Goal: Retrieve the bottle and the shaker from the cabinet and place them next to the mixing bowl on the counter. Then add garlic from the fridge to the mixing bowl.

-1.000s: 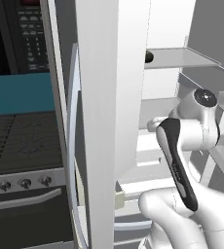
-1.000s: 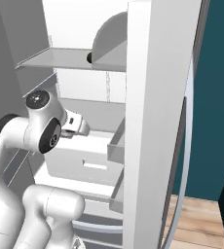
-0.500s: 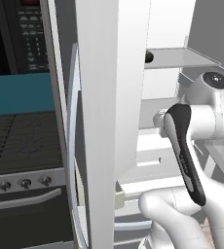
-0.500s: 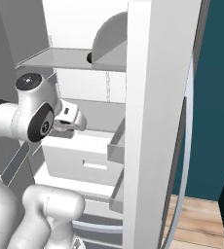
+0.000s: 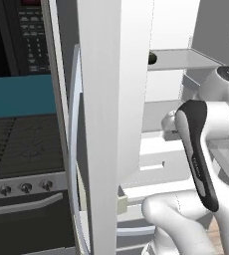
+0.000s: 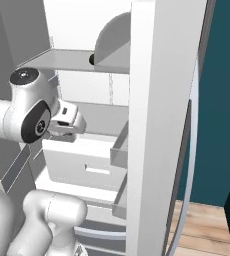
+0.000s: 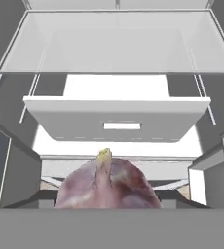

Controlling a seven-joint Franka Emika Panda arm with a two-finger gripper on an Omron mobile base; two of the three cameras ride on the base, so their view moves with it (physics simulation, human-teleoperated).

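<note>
Inside the fridge (image 6: 162, 100): white drawer (image 7: 116, 118) at the centre of the hand view, shelf (image 7: 116, 46) above it
Garlic (image 7: 105, 187): purplish bulb at 6 o'clock, held
Gripper (image 6: 69, 120): fingers clamped around the garlic, before the open fridge

My arm (image 5: 211, 164) is glossy white, built of rounded, bulbous links. At the right of the left base view a long black inlay runs down one link like a tapered strip. In the right base view, at the left, a round dark joint cap (image 6: 38, 126) sits in the white shell, topped by a dark-ringed disc (image 6: 24, 76).
</note>
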